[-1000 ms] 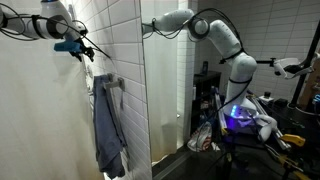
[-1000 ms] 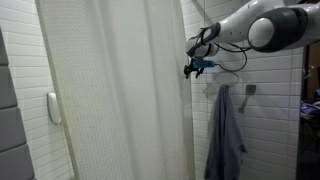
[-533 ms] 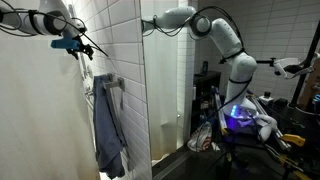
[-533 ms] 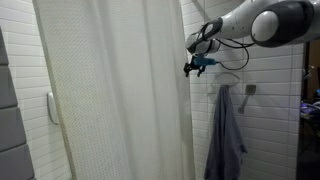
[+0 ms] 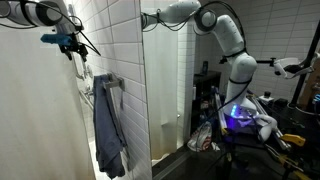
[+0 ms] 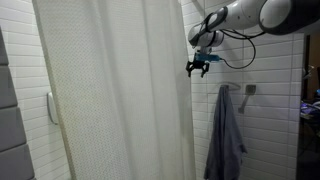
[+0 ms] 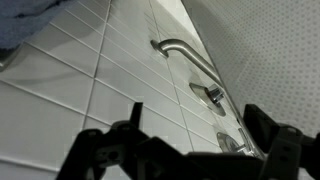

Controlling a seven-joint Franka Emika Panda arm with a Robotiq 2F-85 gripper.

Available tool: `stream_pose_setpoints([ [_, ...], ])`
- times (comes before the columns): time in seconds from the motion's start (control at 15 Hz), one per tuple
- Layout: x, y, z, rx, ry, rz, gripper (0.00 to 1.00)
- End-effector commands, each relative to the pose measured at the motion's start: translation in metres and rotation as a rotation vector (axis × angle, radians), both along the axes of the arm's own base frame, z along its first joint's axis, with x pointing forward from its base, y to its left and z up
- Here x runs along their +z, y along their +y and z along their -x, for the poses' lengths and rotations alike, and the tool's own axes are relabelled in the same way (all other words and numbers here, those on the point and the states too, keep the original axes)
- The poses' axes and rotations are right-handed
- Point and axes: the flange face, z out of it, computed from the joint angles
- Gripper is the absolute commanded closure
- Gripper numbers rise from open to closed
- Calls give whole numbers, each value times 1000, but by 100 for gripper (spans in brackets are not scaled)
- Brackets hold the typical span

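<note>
My gripper [image 6: 198,65] hangs open and empty high up, just beside the right edge of a white shower curtain [image 6: 110,90]; I cannot tell whether it touches it. From another angle, in an exterior view, the gripper [image 5: 61,41] sits close to the white tiled wall [image 5: 115,45]. In the wrist view the two dark fingers [image 7: 135,116] frame bare tiles, with a metal grab bar [image 7: 185,55] and its round wall fittings [image 7: 213,95] beyond. A grey-blue towel [image 6: 225,135] hangs on a hook below and to the right of the gripper.
The towel [image 5: 106,120] hangs down the tiled wall under the gripper. A white handle [image 6: 52,107] is fixed to the wall left of the curtain. In a mirror on the wall, the robot's base [image 5: 240,105] stands among cluttered equipment [image 5: 255,125].
The jaws have spread a little wider. The arm's upper links have risen, and the gripper has shifted slightly, staying beside the curtain's edge. The towel has not moved.
</note>
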Motion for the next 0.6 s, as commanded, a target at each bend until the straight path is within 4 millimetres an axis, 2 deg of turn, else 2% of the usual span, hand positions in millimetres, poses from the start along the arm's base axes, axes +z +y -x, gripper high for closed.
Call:
stream_pose_setpoints([
  [0.0, 8, 7, 20, -38, 44, -26, 0],
  [0.27, 7, 11, 40, -29, 87, -67, 0],
  [0.33, 1, 5, 20, -25, 59, -39, 0],
  [0.53, 3, 6, 30, -25, 74, -50, 0],
])
